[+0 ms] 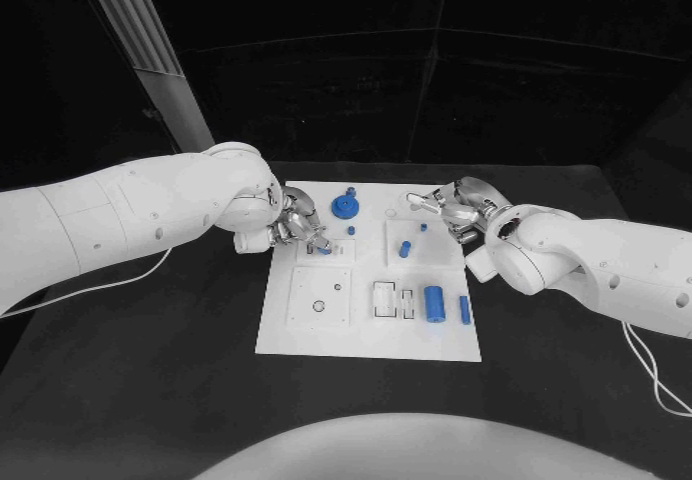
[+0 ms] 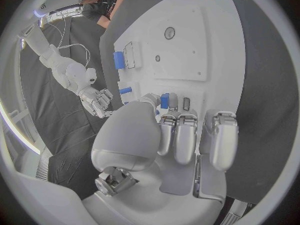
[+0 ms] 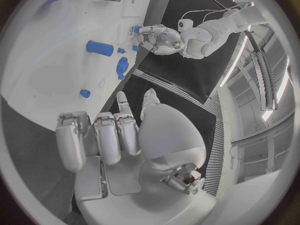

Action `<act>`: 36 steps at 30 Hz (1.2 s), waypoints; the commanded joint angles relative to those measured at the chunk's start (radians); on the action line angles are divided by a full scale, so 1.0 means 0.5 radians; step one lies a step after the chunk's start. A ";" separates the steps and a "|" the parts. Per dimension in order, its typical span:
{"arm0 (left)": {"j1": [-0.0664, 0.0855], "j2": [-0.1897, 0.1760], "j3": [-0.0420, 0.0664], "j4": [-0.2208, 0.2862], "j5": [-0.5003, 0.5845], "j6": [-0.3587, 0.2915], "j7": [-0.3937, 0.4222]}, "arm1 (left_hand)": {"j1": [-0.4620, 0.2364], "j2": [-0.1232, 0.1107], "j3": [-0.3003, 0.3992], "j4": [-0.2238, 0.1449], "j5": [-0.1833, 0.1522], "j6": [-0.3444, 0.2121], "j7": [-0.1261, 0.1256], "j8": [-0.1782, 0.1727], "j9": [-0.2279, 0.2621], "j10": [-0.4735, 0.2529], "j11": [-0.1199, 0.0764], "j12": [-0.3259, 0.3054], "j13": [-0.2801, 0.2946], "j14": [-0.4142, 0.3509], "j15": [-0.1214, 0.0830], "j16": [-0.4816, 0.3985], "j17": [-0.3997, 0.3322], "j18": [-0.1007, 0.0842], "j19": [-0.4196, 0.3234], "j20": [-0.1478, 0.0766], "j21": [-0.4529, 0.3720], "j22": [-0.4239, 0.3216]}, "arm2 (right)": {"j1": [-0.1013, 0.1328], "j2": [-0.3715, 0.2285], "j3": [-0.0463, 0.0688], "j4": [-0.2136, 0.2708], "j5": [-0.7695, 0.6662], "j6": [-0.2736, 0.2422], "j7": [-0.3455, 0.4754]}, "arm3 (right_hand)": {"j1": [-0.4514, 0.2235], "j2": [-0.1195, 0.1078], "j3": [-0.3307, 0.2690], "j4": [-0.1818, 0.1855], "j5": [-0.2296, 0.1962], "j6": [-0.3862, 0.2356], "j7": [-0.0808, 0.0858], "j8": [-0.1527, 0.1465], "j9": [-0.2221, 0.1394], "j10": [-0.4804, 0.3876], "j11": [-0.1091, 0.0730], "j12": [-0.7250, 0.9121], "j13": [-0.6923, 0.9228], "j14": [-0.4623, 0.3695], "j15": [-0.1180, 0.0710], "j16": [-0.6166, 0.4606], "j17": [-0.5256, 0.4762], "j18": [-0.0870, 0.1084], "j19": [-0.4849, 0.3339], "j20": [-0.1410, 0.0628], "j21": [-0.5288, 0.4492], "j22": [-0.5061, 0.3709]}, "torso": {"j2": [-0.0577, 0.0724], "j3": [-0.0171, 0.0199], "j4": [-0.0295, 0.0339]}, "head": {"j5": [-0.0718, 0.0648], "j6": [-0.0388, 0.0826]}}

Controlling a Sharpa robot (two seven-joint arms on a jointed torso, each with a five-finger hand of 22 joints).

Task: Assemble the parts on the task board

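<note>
The white task board [image 1: 289, 335] lies in the middle of the table. Near its far left, my left hand [image 1: 296, 228] bends over a square recess and pinches a small blue part [image 1: 322, 250] between thumb and finger; the left wrist view shows that part [image 2: 164, 100] at the fingertips. My right hand [image 1: 454, 208] hovers at the board's far right edge, holding nothing, fingers loosely apart [image 3: 106, 135]. A round blue part [image 1: 343, 206] stands at the far middle. A blue cylinder [image 1: 433, 299] and a blue bar [image 1: 464, 309] lie at the near right.
Small blue pieces [image 1: 405, 249] dot the board's far right part. A white slotted block [image 1: 385, 299] sits beside the cylinder, and a square plate with holes [image 1: 322, 297] lies near left. Black table [image 1: 173, 380] surrounds the board. A cable [image 1: 649, 370] trails from the right arm.
</note>
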 commanded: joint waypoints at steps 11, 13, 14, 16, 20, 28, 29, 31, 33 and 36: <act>0.000 0.014 0.001 -0.010 -0.024 -0.060 -0.043 | 0.013 0.002 0.069 -0.049 -0.011 0.035 -0.038 0.005 0.088 0.208 -0.001 -0.004 0.521 0.208 -0.015 0.006 0.527 -0.013 0.207 -0.014 0.008 0.526 | 0.002 -0.003 0.001 0.008 -0.008 0.003 0.004 | 0.015 0.011 -0.017 0.000 0.009 -0.017 0.002 0.006 0.002 0.208 0.014 0.005 0.526 0.208 0.001 0.005 0.527 -0.015 0.207 0.012 0.006 0.527 | 0.000 0.0005 0.000 | 0.002 -0.009; 0.000 0.015 0.001 -0.011 -0.024 -0.058 -0.046 | 0.012 0.003 0.072 -0.048 -0.013 0.034 -0.037 0.005 0.089 0.208 0.000 -0.004 0.521 0.208 -0.014 0.006 0.527 -0.013 0.207 -0.014 0.008 0.526 | 0.002 -0.003 0.001 0.009 -0.008 0.004 0.004 | 0.015 0.011 -0.017 0.000 0.009 -0.017 0.002 0.006 0.002 0.208 0.014 0.005 0.526 0.208 0.001 0.005 0.527 -0.015 0.207 0.012 0.006 0.527 | 0.000 0.0000 0.000 | 0.002 -0.010; 0.000 0.017 0.001 -0.013 -0.024 -0.055 -0.046 | 0.012 0.003 0.072 -0.048 -0.013 0.034 -0.037 0.005 0.089 0.208 0.000 -0.004 0.521 0.208 -0.014 0.006 0.527 -0.013 0.207 -0.014 0.008 0.526 | 0.002 -0.003 0.001 0.009 -0.008 0.004 0.004 | 0.015 0.011 -0.017 0.000 0.009 -0.017 0.002 0.006 0.002 0.208 0.014 0.005 0.526 0.208 0.001 0.005 0.527 -0.015 0.207 0.012 0.006 0.527 | 0.000 0.0004 0.000 | 0.002 -0.010; -0.001 0.022 0.001 -0.019 -0.024 -0.052 -0.048 | 0.010 0.003 0.074 -0.046 -0.015 0.034 -0.036 0.005 0.091 0.208 0.001 -0.004 0.521 0.208 -0.014 0.006 0.527 -0.013 0.207 -0.014 0.008 0.526 | 0.002 -0.003 0.001 0.010 -0.008 0.005 0.003 | 0.015 0.011 -0.017 0.000 0.009 -0.017 0.002 0.006 0.002 0.208 0.014 0.005 0.526 0.208 0.001 0.005 0.527 -0.015 0.207 0.012 0.006 0.527 | 0.000 0.0005 0.000 | 0.002 -0.011; -0.003 0.035 0.001 -0.032 -0.024 -0.040 -0.053 | 0.008 0.002 0.077 -0.044 -0.019 0.033 -0.035 0.005 0.093 0.208 0.002 -0.004 0.521 0.208 -0.013 0.006 0.527 -0.013 0.207 -0.013 0.008 0.526 | 0.002 -0.003 0.001 0.010 -0.008 0.005 0.002 | 0.015 0.011 -0.017 0.000 0.009 -0.017 0.002 0.006 0.002 0.208 0.014 0.005 0.526 0.208 0.001 0.005 0.527 -0.015 0.207 0.012 0.006 0.527 | 0.001 0.0001 0.000 | 0.002 -0.015; -0.009 0.051 0.001 -0.052 -0.024 -0.016 -0.063 | -0.001 -0.002 0.091 -0.034 -0.045 0.028 -0.033 0.004 0.104 0.208 0.005 -0.004 0.521 0.208 -0.010 0.006 0.527 -0.013 0.207 -0.011 0.008 0.526 | 0.002 -0.004 0.001 0.013 -0.008 0.010 -0.002 | 0.014 0.012 -0.021 0.000 0.009 -0.018 0.002 0.007 0.002 0.208 0.014 0.005 0.526 0.208 0.001 0.005 0.527 -0.015 0.207 0.012 0.006 0.527 | 0.001 0.0006 0.002 | -0.003 -0.018; -0.010 0.052 0.001 -0.054 -0.024 -0.015 -0.065 | -0.001 -0.003 0.091 -0.035 -0.045 0.028 -0.033 0.004 0.104 0.208 0.005 -0.004 0.521 0.208 -0.010 0.006 0.527 -0.013 0.207 -0.011 0.008 0.526 | 0.002 -0.004 0.001 0.013 -0.008 0.011 -0.002 | 0.014 0.012 -0.021 0.000 0.009 -0.018 0.002 0.007 0.002 0.208 0.014 0.005 0.526 0.208 0.001 0.005 0.527 -0.015 0.207 0.012 0.006 0.527 | 0.001 0.0002 0.002 | -0.003 -0.018; -0.011 0.053 0.001 -0.056 -0.024 -0.015 -0.066 | -0.001 -0.003 0.091 -0.035 -0.046 0.027 -0.033 0.004 0.105 0.208 0.005 -0.004 0.521 0.208 -0.010 0.006 0.527 -0.013 0.207 -0.011 0.008 0.526 | 0.002 -0.004 0.001 0.013 -0.008 0.012 -0.003 | 0.014 0.012 -0.021 0.000 0.009 -0.018 0.002 0.007 0.002 0.208 0.014 0.005 0.526 0.208 0.001 0.005 0.527 -0.015 0.207 0.012 0.006 0.527 | 0.000 0.0010 0.001 | -0.002 -0.020; -0.012 0.054 0.001 -0.058 -0.024 -0.013 -0.068 | -0.001 -0.003 0.091 -0.035 -0.046 0.027 -0.033 0.004 0.105 0.208 0.005 -0.004 0.521 0.208 -0.010 0.006 0.527 -0.013 0.207 -0.011 0.008 0.526 | 0.002 -0.004 0.001 0.013 -0.008 0.013 -0.003 | 0.014 0.012 -0.021 0.000 0.009 -0.018 0.002 0.007 0.002 0.208 0.014 0.005 0.526 0.208 0.001 0.005 0.527 -0.015 0.207 0.012 0.006 0.527 | -0.001 0.0007 0.000 | -0.002 -0.021; -0.013 0.055 0.001 -0.060 -0.024 -0.004 -0.070 | -0.001 -0.004 0.093 -0.035 -0.048 0.026 -0.033 0.004 0.106 0.208 0.005 -0.004 0.521 0.208 -0.010 0.006 0.527 -0.013 0.207 -0.011 0.008 0.526 | 0.002 -0.004 0.001 0.015 -0.008 0.014 -0.003 | 0.014 0.012 -0.021 0.000 0.009 -0.018 0.002 0.007 0.002 0.208 0.014 0.005 0.526 0.208 0.001 0.005 0.527 -0.015 0.207 0.012 0.006 0.527 | 0.000 0.0006 0.000 | -0.004 -0.021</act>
